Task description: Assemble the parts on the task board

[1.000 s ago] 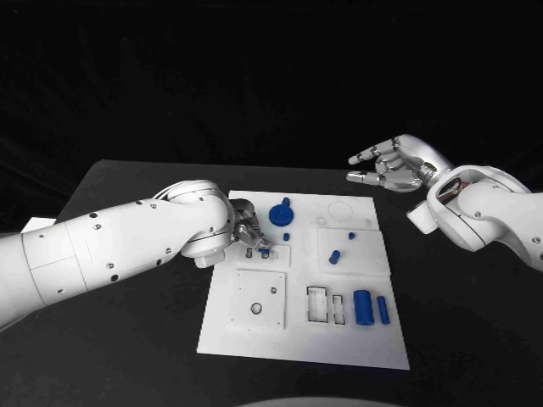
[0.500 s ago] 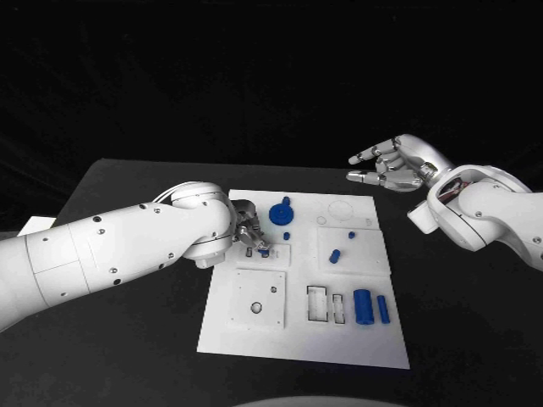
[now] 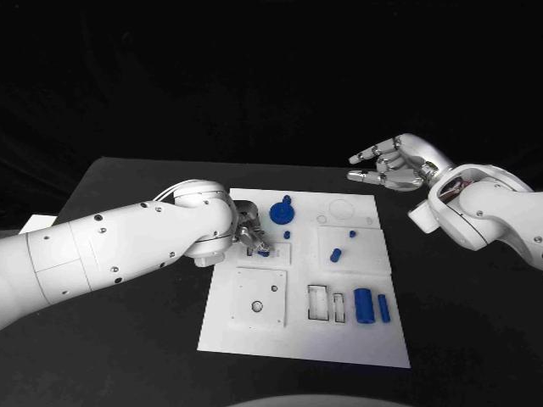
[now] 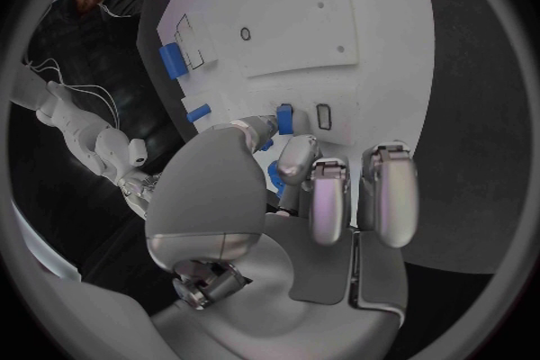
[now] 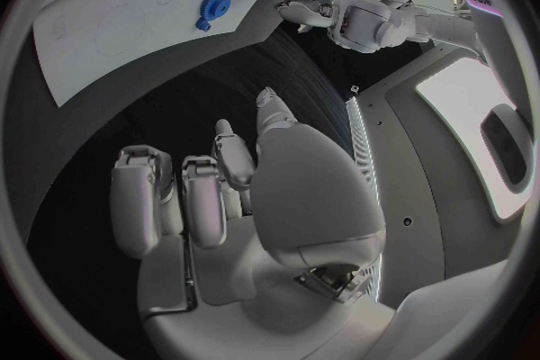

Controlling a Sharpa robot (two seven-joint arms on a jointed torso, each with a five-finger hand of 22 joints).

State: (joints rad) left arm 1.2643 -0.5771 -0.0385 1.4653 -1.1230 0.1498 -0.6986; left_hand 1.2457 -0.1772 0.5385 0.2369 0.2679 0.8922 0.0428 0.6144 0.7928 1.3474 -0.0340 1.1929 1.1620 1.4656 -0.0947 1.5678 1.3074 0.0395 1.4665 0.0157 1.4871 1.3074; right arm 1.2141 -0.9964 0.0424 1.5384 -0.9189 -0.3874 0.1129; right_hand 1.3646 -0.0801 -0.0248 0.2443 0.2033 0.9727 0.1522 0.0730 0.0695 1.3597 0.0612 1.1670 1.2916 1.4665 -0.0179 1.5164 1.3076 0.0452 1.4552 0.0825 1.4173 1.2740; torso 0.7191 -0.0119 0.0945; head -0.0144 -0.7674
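Left hand [image 3: 249, 233] low over board [image 3: 299, 335] upper-left area, fingers pinching small blue peg [image 3: 263, 251] just over a slot; peg tip at or barely touching board, cannot tell if seated. Wrist view confirms: peg [image 4: 284, 118] between fingertips [image 4: 261, 123], empty rectangular slot [image 4: 324, 115] just beside. Likely mid-insertion, peg held upright to drop straight in. Forearm crossing table [image 3: 125, 356] left side, covering board's left edge; little side room there, free room only upward.

Mid board: blue gear [image 3: 282, 209] near top, small blue stub [image 3: 287, 236] below it, another peg [image 3: 334, 254] to the right, two blue bars [image 3: 371, 306] lying lower right beside empty rectangular slots [image 3: 326, 303]. Gear and stub close beside left hand, could be bumped.

Right hand [image 3: 392, 167] raised past board's top-right corner, fingers half curled, apart, holding nothing; parked clear, probably waiting. Plenty of bare table on right side.
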